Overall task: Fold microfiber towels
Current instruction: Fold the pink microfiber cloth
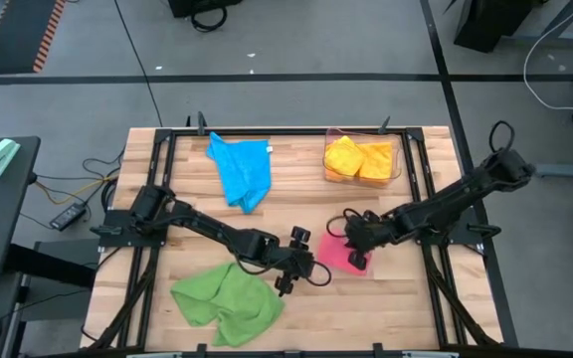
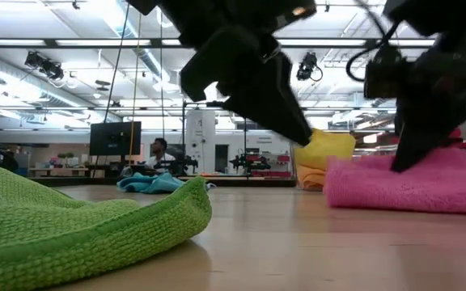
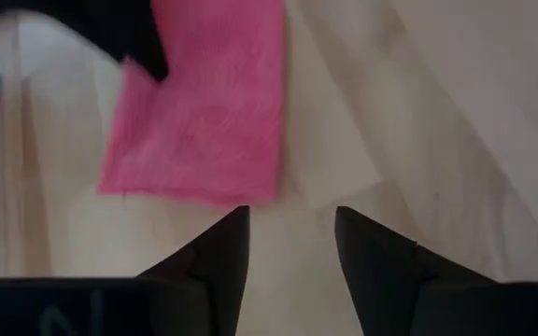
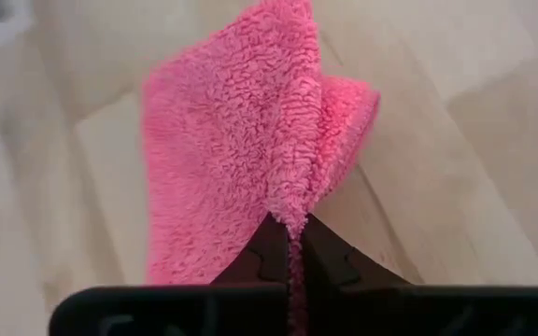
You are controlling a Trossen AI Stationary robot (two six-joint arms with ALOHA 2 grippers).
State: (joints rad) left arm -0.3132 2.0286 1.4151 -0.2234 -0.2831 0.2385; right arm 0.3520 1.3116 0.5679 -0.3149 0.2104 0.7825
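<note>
High view | clear bin [image 1: 397, 157]: yellow towels [image 1: 358, 159] | right fingers [image 4: 292, 245] pinch pink towel [image 4: 236, 159] | left fingers [image 3: 227, 252] apart, empty

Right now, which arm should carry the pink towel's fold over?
Right. Its fingers are already shut on an edge of the pink towel. The left gripper is open just short of it, holding nothing.
</note>
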